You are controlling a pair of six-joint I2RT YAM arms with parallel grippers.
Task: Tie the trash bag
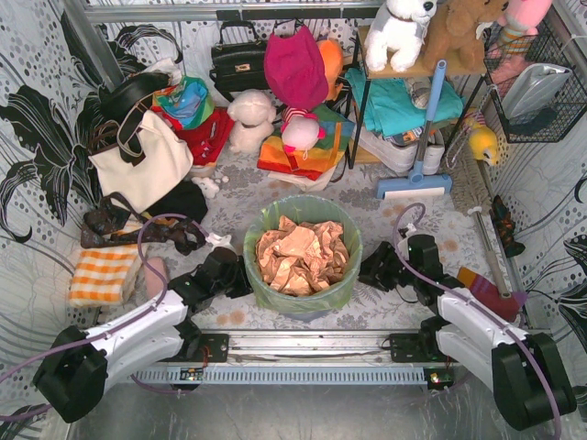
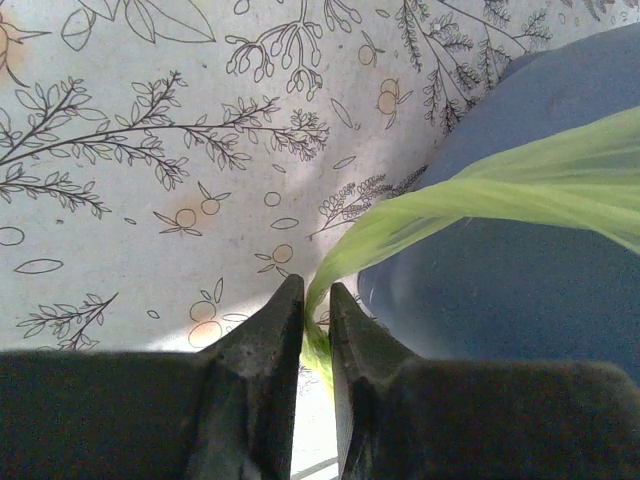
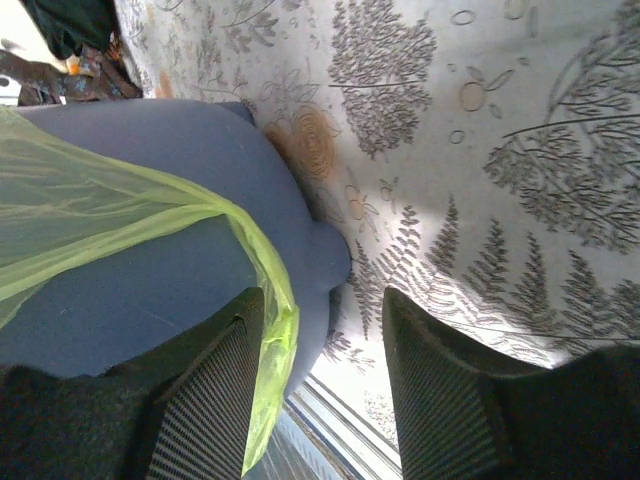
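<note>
1. Our left arm (image 1: 138,332) and right arm (image 1: 477,330) wear white shells with black joints.
2. A lilac cable (image 1: 139,246) loops along each (thin, glossy).
3. Our left gripper (image 2: 315,290) has smooth, dark, pointed fingers (image 2: 255,370); our right gripper (image 3: 325,300) has ribbed black pads (image 3: 205,400).

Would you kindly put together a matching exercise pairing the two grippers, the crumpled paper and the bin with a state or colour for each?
Things:
1. left gripper
2. right gripper
3. crumpled paper
4. bin

States:
A. blue-grey
B. jaws open, a trash bag strand beside one finger
C. pinching a trash bag strand
D. tan-brown, inside the trash bag

Pairs: 1-C, 2-B, 3-D, 4-A
</note>
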